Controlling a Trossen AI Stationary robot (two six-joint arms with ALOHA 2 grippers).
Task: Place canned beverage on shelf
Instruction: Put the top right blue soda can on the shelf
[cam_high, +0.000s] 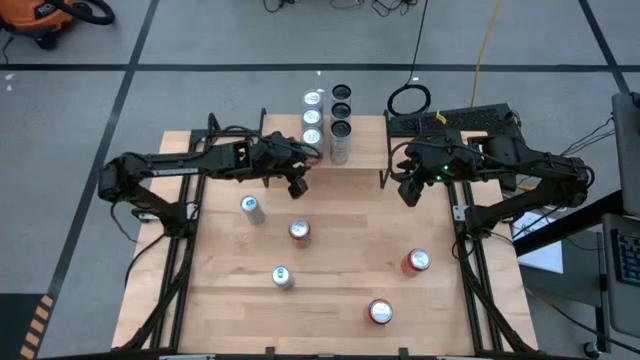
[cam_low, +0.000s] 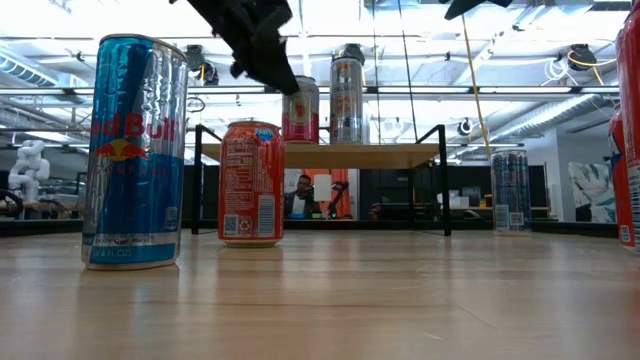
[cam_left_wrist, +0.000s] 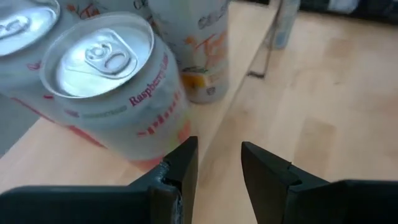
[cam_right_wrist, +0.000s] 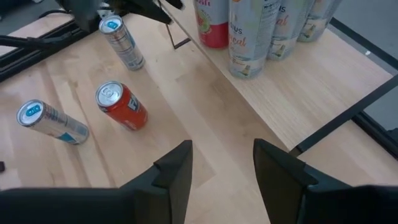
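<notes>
The shelf (cam_high: 365, 150) stands at the table's far middle and carries several cans (cam_high: 340, 128) on its top. In the left wrist view a white can labelled Raspberry (cam_left_wrist: 118, 93) stands upright on the shelf top (cam_left_wrist: 37, 155), near its edge. My left gripper (cam_left_wrist: 217, 165) is open just in front of that can, with nothing between its fingers. It hovers over the shelf's near left part (cam_high: 297, 185). My right gripper (cam_right_wrist: 221, 168) is also open and empty. It hangs above the shelf's near right corner (cam_high: 410, 192).
Several cans stand loose on the table: a silver one (cam_high: 252, 208), a red one (cam_high: 300, 232), a blue-topped one (cam_high: 283, 277) and two more red ones (cam_high: 416, 261) (cam_high: 380, 312). In the low view a Red Bull can (cam_low: 135, 150) stands close at the left.
</notes>
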